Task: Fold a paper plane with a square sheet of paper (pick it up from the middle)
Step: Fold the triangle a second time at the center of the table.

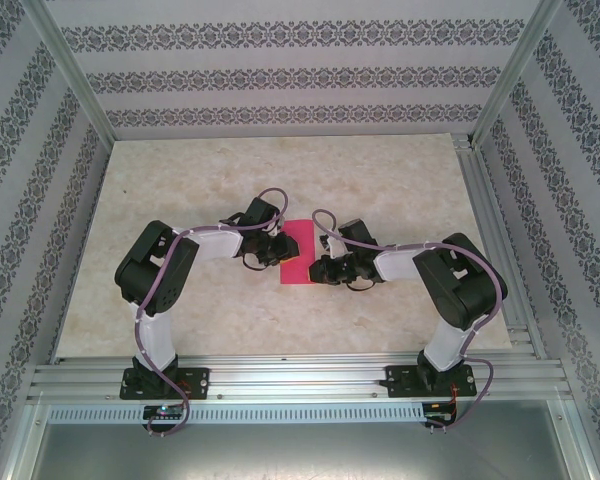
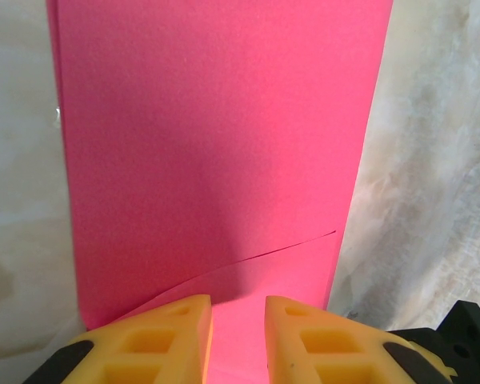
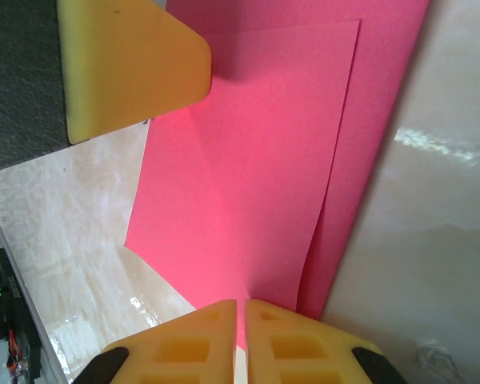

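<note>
**Right nearly shut over the top flap, left parted over the sheet**

Right gripper: fingers are closed to a hairline slit. The upper layer of the square sheet of paper runs beneath that slit and is not pinched. That layer lifts off the one below. The lower layer shows as a pink strip along the right of the right wrist view.

Left gripper: pads stand a clear gap apart, with pink visible through it and nothing clamped between them. The tips sit low over the middle of the sheet's width; can't tell if they touch it or hang just above. A raised layer edge runs diagonally just ahead of the tips.

Sheet: folded to a narrow rectangle, mid-table, between the two grippers. Left comes in from its left side, right from its right side nearer the bases.

In the way: in the right wrist view one left finger covers the sheet's far corner. From the top camera both wrists overhang the long edges and hide the contact points.

Around: beige marbled table. An aluminium frame rail along the near edge carries both arm bases. Patterned walls stand on three sides.
</note>
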